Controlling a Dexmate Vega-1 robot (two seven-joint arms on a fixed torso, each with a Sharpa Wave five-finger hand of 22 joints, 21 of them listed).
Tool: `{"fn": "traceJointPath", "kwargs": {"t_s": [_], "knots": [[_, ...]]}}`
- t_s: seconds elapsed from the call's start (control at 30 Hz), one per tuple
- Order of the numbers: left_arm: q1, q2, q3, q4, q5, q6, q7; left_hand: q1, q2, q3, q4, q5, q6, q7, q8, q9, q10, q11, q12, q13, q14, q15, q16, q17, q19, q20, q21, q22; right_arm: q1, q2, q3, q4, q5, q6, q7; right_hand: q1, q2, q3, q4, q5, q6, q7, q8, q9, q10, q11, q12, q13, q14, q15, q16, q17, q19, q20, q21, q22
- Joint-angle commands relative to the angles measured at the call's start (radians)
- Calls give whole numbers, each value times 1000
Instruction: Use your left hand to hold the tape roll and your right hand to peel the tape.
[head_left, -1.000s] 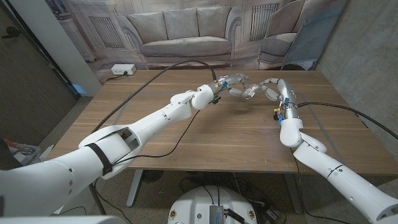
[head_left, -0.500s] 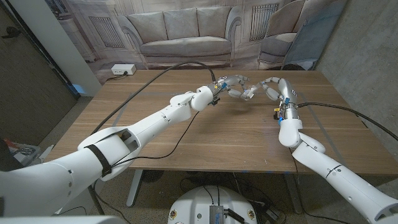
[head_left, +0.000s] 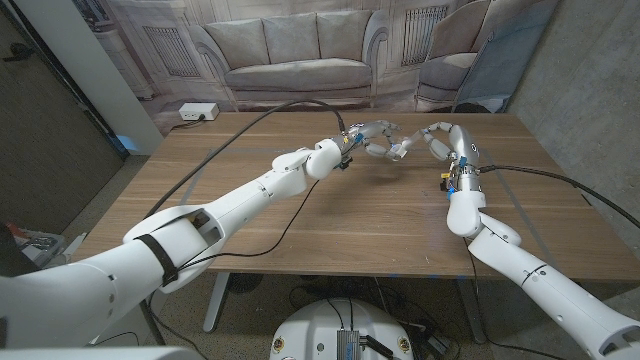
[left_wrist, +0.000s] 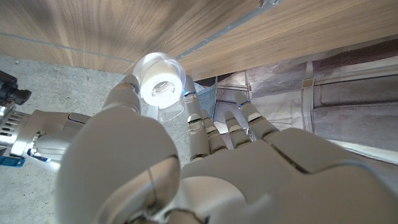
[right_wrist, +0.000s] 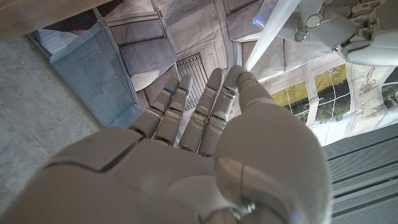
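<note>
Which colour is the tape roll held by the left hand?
White tape roll, clearest in left wrist view.

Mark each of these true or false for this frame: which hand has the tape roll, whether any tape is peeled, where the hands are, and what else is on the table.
1. The left hand holds the tape roll. True.
2. The tape roll lies on the table. False: it is held up in the left hand's fingers.
3. A clear strip of tape runs to the right hand. True.
4. The hands are at opposite table ends. False: they meet close together at the far middle.
5. A white power strip sits at the far left corner. True.
</note>
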Motion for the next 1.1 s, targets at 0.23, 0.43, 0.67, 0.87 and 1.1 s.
{"fn": "traceJointPath", "kwargs": {"t_s": [0.23, 0.43, 0.67, 0.87, 1.1], "knots": [[15, 15, -6, -21, -6, 8, -8, 137, 126, 9, 17, 10, 136, -125, 148, 198, 4, 1, 6, 6, -5, -21, 8, 2, -3, 1, 5, 4, 9, 13, -2, 6, -10, -25, -22, 10, 5, -9, 4, 6, -6, 4, 20, 14, 2, -3, -1, 4, 13, -171, -10, 2, 5, -27, 14, 5], [20, 19, -9, -25, -13, 7, -14, 139, 127, 6, 17, 11, 135, -125, 148, 199, 5, 0, 7, 6, -6, -21, 8, 2, -4, 1, 5, 4, 10, 17, 0, 4, -11, -30, -26, 13, 6, -11, 5, 6, -10, 2, 26, 16, 2, -5, -2, 6, 15, -171, -11, 2, 5, -28, 17, 6], [29, 28, -11, -44, -5, 22, -15, 142, 129, 3, 16, 12, 142, -126, 153, 201, 6, 0, 7, 6, -7, -21, 8, 2, -4, 0, 6, 4, 12, 22, 1, 3, -13, -35, -33, 16, 8, -14, 5, 7, -15, 4, 31, 18, 4, -4, -2, 8, 17, -172, -12, 3, 3, -30, 20, 7], [38, 35, -12, -61, 2, 36, -15, 144, 130, 1, 16, 13, 141, -123, 155, 202, 6, 0, 7, 6, -8, -21, 8, 2, -6, 0, 7, 4, 14, 22, 0, 6, -20, -35, -39, 18, 9, -15, 6, 8, -18, 3, 36, 18, 2, -5, -4, 9, 17, -172, -14, 3, 2, -31, 23, 8], [47, 44, -14, -79, 4, 51, -24, 147, 132, -1, 16, 13, 147, -117, 157, 200, 7, 0, 7, 6, -11, -22, 8, 2, -8, -1, 7, 3, 15, 28, 3, 7, -21, -38, -51, 21, 10, -19, 7, 8, -22, 2, 42, 19, 3, -6, -5, 11, 17, -172, -15, 4, 1, -33, 27, 9]]}}
